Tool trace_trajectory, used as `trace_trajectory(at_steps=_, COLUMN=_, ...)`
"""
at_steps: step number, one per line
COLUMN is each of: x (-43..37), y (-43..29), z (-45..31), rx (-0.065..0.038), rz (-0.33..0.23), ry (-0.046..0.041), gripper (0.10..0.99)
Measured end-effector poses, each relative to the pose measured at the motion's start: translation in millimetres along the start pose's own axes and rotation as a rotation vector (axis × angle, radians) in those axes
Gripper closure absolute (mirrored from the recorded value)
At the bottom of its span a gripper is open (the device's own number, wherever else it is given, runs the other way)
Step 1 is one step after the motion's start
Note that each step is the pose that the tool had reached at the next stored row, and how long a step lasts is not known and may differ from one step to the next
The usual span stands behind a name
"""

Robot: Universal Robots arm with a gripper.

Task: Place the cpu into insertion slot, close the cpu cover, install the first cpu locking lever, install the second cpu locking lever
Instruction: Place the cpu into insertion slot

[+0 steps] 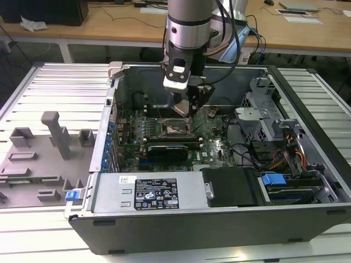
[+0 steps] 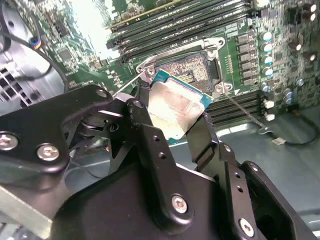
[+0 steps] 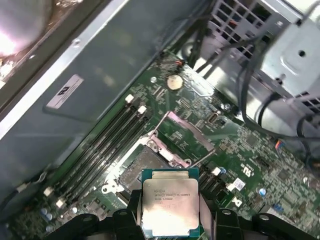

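Observation:
My gripper [image 1: 189, 112] hangs inside the open computer case, just above the motherboard. It is shut on the cpu [image 3: 170, 205], a small square chip with a pale metal top and green edge, held tilted between the two black fingers [image 2: 145, 125] in both wrist views. The cpu [image 2: 177, 107] hovers a little short of the insertion slot [image 3: 142, 167], whose dark frame lies bare [image 2: 192, 70]. The cpu cover [image 3: 186, 128] stands swung up at the slot's right side. Two thin wire locking levers [image 2: 245, 112] stick out beside the slot.
Long black memory slots [image 3: 107, 145] flank the socket. A metal drive cage [image 1: 263, 118] with cables [image 1: 290, 156] fills the case at the exterior view's right, a power supply [image 1: 148, 192] lies at the front, and a grey fixture tray [image 1: 44, 159] sits at the left.

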State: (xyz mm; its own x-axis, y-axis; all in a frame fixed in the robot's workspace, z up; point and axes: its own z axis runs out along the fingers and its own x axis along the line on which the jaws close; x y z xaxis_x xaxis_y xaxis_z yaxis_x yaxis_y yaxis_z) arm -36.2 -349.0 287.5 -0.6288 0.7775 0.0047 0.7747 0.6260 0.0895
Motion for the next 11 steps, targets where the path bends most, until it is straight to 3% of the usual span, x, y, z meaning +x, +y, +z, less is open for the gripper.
trace_trajectory(at_steps=6, x=0.0, y=-0.2, z=2.7, rx=-0.001, rz=0.126, ry=-0.0114, gripper=0.545)
trace_trajectory(at_steps=11, x=0.0, y=-0.7, z=8.4, rx=-0.001, rz=0.266, ry=-0.0239, gripper=0.545)
